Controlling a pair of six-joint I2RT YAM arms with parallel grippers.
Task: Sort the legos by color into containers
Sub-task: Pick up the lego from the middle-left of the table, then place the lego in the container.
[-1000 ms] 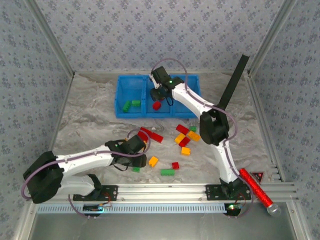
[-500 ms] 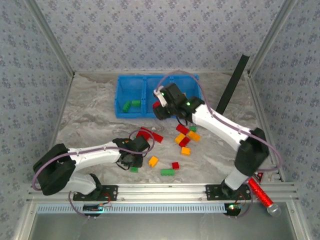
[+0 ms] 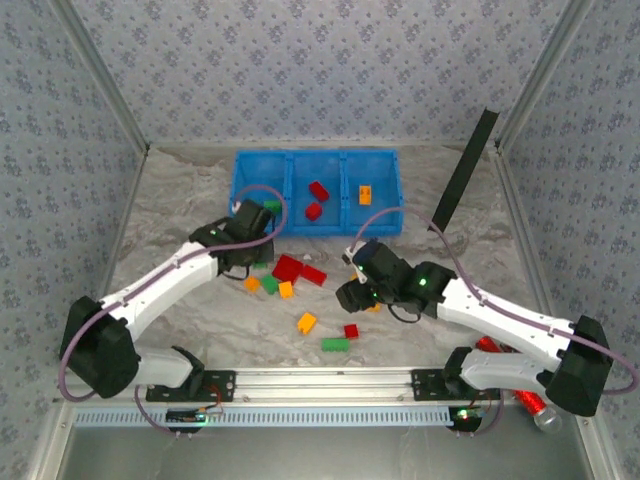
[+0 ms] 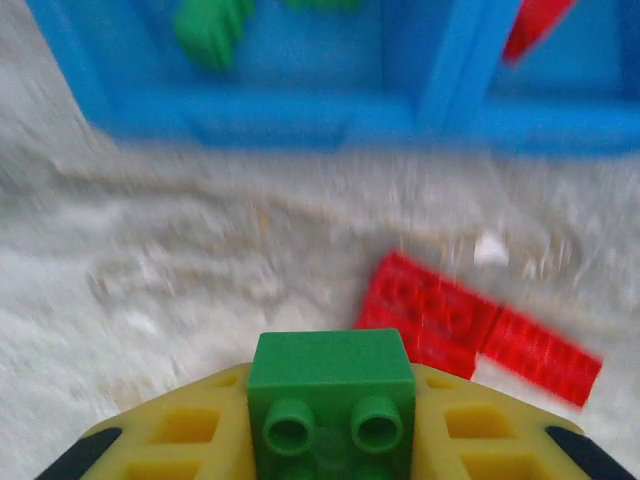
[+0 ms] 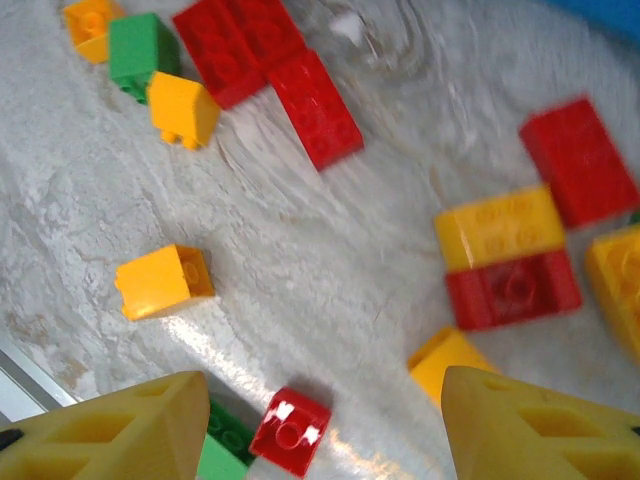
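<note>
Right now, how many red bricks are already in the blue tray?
2 red bricks, both in the tray's middle compartment: one toward the back, one nearer the front. The left arm hides part of the left compartment.

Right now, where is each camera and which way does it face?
Top external: above, behind the bases, looking down on blue tray, left arm and right arm.
Left wrist: faces the tray; yellow fingers grip a green brick.
Right wrist: looks down on loose legos; yellow fingers apart.
Shared: both wrist views show the flat red bricks.
</note>
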